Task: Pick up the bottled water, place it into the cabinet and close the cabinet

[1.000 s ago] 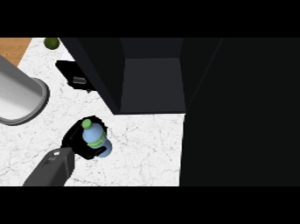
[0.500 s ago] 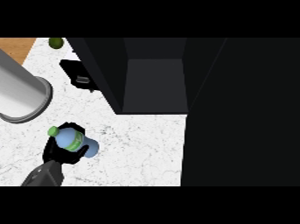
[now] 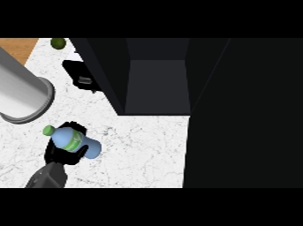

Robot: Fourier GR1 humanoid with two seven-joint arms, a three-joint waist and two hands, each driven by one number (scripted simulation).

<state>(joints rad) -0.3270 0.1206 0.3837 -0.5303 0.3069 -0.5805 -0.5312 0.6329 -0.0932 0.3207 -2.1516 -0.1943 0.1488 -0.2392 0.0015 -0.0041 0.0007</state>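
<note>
No readable text, not even on the bottled water (image 3: 72, 139) label

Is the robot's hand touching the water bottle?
Touching. In the head view the left hand has its black fingers curled round the bottled water, which lies tilted in the grasp with no gap showing.

Marble counter (image 3: 141, 145) (perhaps a lime (image 3: 58, 43))

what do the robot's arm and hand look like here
One arm shows at the lower left of the head view: a dark grey forearm with a boxy, faceted shape, ending in a black robot hand with separate fingers and a thumb. No cables, markings or sleeves are visible. The other arm is out of view.
</note>
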